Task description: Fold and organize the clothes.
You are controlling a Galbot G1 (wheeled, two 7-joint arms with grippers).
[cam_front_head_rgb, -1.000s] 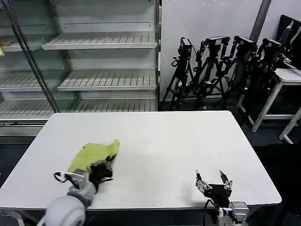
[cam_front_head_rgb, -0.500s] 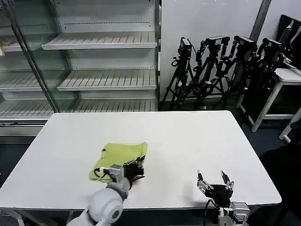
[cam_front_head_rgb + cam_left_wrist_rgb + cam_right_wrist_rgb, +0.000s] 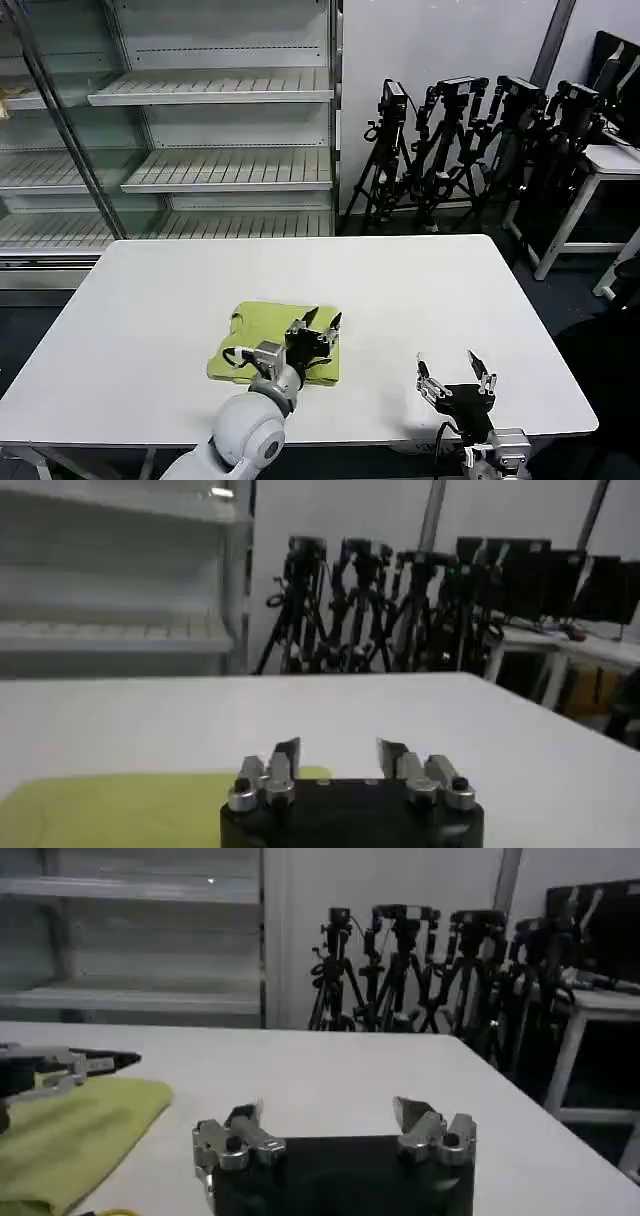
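Note:
The clothes are one lime yellow-green T-shirt, lying folded in a flat rectangle on the white table, left of centre near the front. My left gripper hovers over the shirt's right edge, fingers open and holding nothing. The left wrist view has the same gripper with the shirt below and behind its fingers. Near the table's front right edge my right gripper stands open and empty. From the right wrist, that gripper looks across at the shirt.
Metal shelving stands behind the table on the left. Several black camera tripods line the wall behind it. A second white table is at the far right.
My left gripper has carried the shirt from the table's left side toward the centre and let go; it was shut on the cloth and now stands open. The right arm barely moved.

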